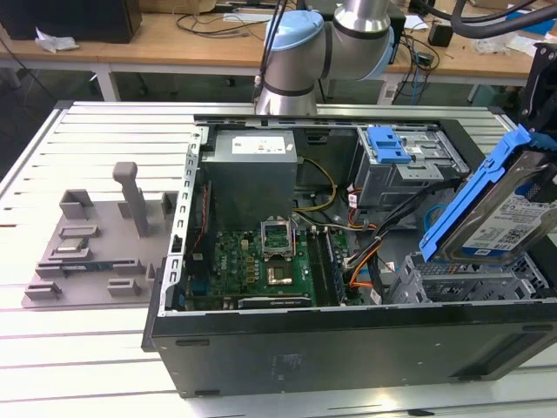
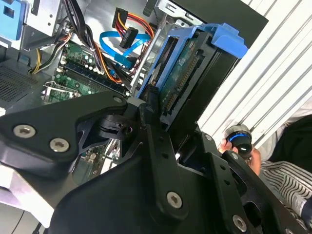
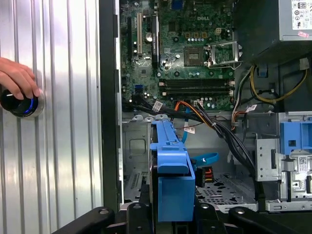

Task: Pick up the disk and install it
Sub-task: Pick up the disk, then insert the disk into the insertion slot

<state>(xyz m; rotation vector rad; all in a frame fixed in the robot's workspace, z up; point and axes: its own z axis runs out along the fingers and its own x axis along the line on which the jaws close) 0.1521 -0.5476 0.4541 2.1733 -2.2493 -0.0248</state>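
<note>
At about three o'clock in the exterior view, the disk (image 1: 509,213) hangs tilted over the open computer case (image 1: 348,353), its label facing outward and its blue rail frame running up toward one o'clock. Its lower end sits just above the silver drive cage (image 1: 470,280) in the case's corner; whether the two touch is hard to tell. In the first wrist view the gripper (image 3: 171,208) pinches the disk edge-on, with a black finger pressed against each side of the blue frame. Toward nine o'clock from the disk, inside the case, lie orange and blue cables (image 1: 361,266), then the green motherboard (image 1: 257,261), with the grey power supply (image 1: 252,174) at its twelve o'clock. A blue latch (image 1: 387,144) sits on the bay at the case's one o'clock. The case rests on a ribbed aluminium table (image 1: 96,131), and a grey fixture plate (image 1: 87,248) lies at nine o'clock. A wooden desk (image 1: 174,35) crosses at twelve o'clock. In the first wrist view a person's hand (image 3: 18,78) rests on a blue-lit knob (image 3: 20,105) on the table.
</note>
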